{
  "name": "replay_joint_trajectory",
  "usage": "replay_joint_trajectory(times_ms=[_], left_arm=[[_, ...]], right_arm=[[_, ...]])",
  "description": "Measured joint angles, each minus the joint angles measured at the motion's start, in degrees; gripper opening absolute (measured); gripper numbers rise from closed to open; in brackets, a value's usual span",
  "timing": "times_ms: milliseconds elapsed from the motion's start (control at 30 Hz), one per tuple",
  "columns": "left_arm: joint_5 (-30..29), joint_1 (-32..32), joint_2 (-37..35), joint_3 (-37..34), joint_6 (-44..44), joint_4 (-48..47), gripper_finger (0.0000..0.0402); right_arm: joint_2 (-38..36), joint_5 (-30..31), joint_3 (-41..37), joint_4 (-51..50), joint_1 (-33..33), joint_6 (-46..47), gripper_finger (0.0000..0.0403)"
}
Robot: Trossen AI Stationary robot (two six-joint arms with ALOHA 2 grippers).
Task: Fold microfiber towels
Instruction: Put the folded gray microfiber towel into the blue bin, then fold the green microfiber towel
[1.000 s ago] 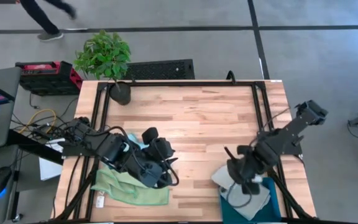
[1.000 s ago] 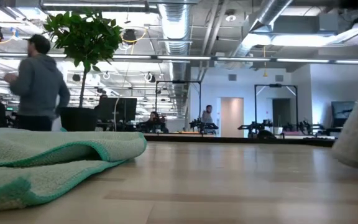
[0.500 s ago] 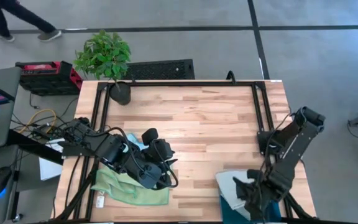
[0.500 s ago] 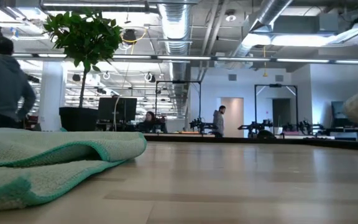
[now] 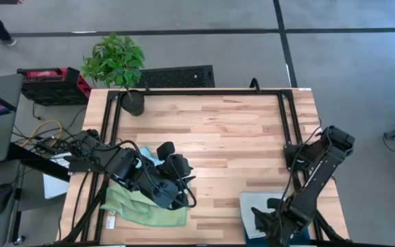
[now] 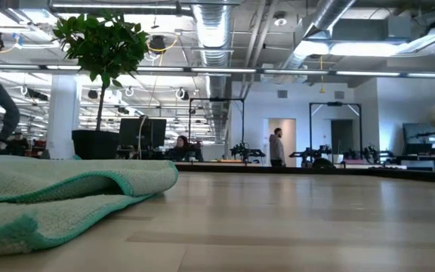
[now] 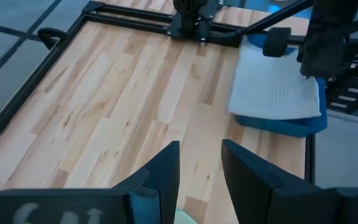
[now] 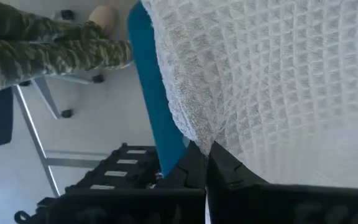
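Right gripper: at the worktop's near right corner, fingers clamped on the grey towel.
Grey towel: draped over the teal bin's rim.
Left gripper: above the green towel, fingers apart, empty.
Green towel: rumpled, near left worktop edge.
Potted plant: far left corner.

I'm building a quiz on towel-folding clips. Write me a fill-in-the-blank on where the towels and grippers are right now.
1. The left gripper hovers with its fingers ____.
2. The green towel lies under the ____ arm.
3. The right gripper is pinching the ____ towel.
4. That towel lies draped over the rim of the teal ____.

Missing words: open; left; grey; bin
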Motion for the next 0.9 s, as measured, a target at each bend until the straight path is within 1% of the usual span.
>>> replay_joint_trajectory(times_ms=[167, 300, 533, 667, 833, 900], left_arm=[[1.2, 0.0, 0.0, 0.0, 0.0, 0.0, 0.0112], [1.2, 0.0, 0.0, 0.0, 0.0, 0.0, 0.0112], [1.2, 0.0, 0.0, 0.0, 0.0, 0.1, 0.0112], [1.2, 0.0, 0.0, 0.0, 0.0, 0.1, 0.0112], [1.2, 0.0, 0.0, 0.0, 0.0, 0.1, 0.0112], [1.2, 0.0, 0.0, 0.0, 0.0, 0.1, 0.0112]], right_arm=[[0.0, 0.2, -0.4, 0.7, 0.5, 0.4, 0.0008], [0.0, 0.3, -0.4, 0.8, 0.4, 0.1, 0.0019], [0.0, 0.4, -0.4, 0.8, 0.4, 0.1, 0.0059], [-0.1, -1.1, -0.4, 0.6, 0.4, -0.1, 0.0082], [-0.1, -2.3, -0.4, -1.4, 0.4, -0.2, 0.0129], [-0.1, -2.6, -0.4, -3.2, 0.4, -2.0, 0.0150]])
